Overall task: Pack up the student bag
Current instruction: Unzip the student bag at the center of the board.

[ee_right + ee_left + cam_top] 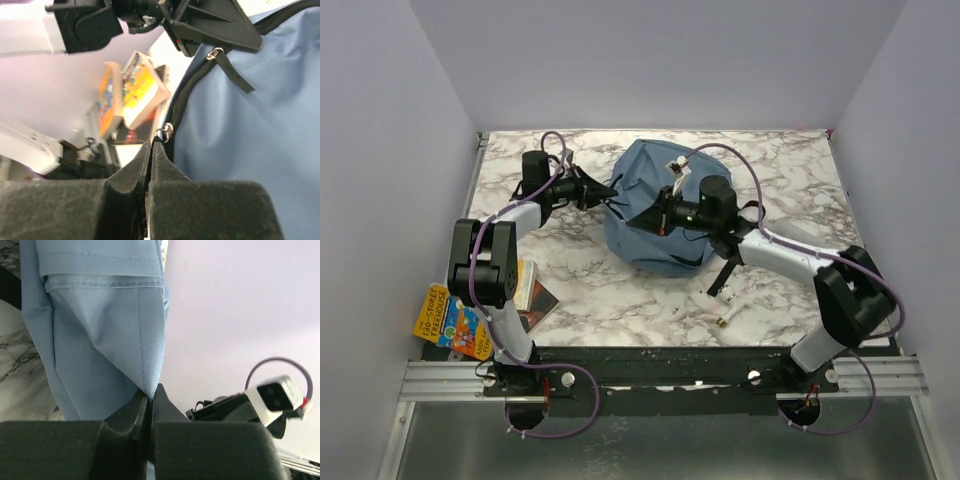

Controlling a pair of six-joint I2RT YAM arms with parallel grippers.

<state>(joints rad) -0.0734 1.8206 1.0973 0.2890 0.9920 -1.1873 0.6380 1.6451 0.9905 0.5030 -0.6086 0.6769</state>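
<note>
The student bag, a dusty-blue fabric backpack, lies at the middle back of the marble table. My left gripper is at its left edge, shut on a fold of the blue fabric. My right gripper is on the bag's front, shut on a black zipper pull with a metal ring, at the black zipper line. A second zipper pull hangs higher on the same zipper. In the right wrist view the left gripper shows above.
Colourful books and a dark booklet lie at the table's left front edge, by the left arm's base. A small pen-like item lies right of centre in front. Grey walls surround the table.
</note>
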